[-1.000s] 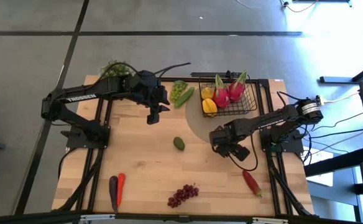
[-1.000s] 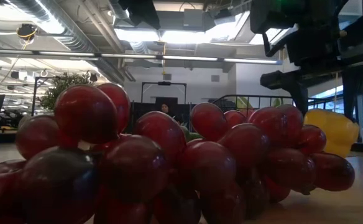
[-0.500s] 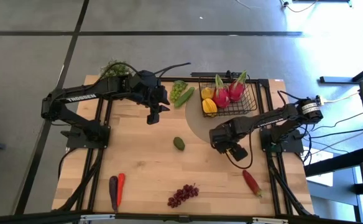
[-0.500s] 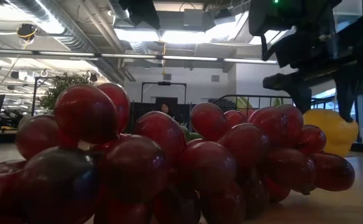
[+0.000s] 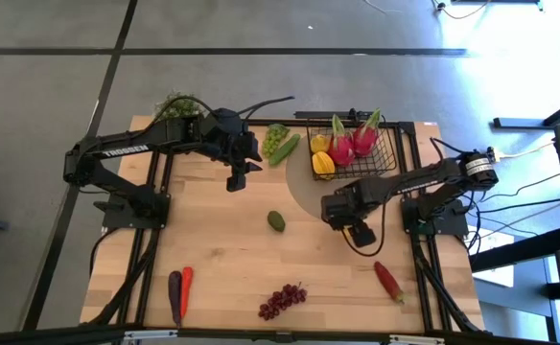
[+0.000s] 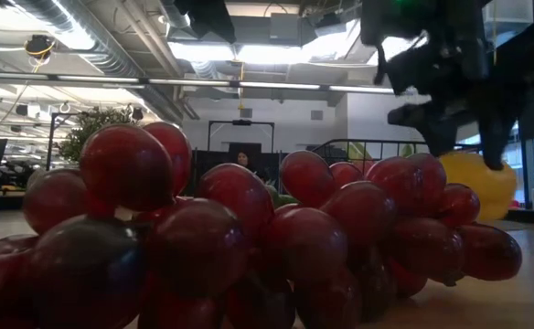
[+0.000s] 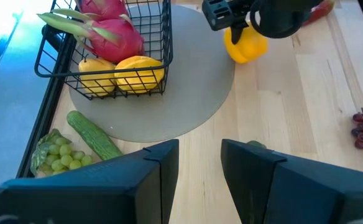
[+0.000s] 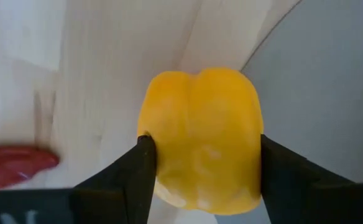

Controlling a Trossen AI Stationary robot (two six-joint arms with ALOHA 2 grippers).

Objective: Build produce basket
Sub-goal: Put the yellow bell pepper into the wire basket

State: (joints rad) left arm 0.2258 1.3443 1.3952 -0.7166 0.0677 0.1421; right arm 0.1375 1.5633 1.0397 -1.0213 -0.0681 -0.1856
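The black wire basket [image 5: 354,153] stands on a round grey mat at the table's far side and holds two pink dragon fruits [image 5: 352,142] and yellow fruits [image 5: 322,163]. My right gripper [image 5: 345,213] hangs near the mat's near edge, shut on the yellow pepper [image 8: 200,137], which the gripper hides in the high view. The pepper [image 7: 246,47] also shows in the left wrist view. My left gripper [image 5: 238,178] hovers open over the far-left part of the table and touches nothing. A cucumber [image 5: 286,149] and green grapes [image 5: 274,140] lie left of the basket. My right gripper pinches the yellow pepper's two opposite sides [image 8: 153,149] between its fingers [image 8: 265,162], coming from above and pointing down. The pepper sits under the gripper, over the edge of the grey mat. Whether its underside is off the table I cannot tell.
An avocado [image 5: 276,221] lies mid-table. Purple grapes [image 5: 282,301] fill the low view at the near edge. A red chili [image 5: 388,281] lies near right, a carrot [image 5: 186,282] and an eggplant [image 5: 175,295] near left, and a potted plant [image 5: 175,105] stands at the far left corner.
My right gripper has barely moved the yellow pepper. The left arm and the other produce have stayed put.
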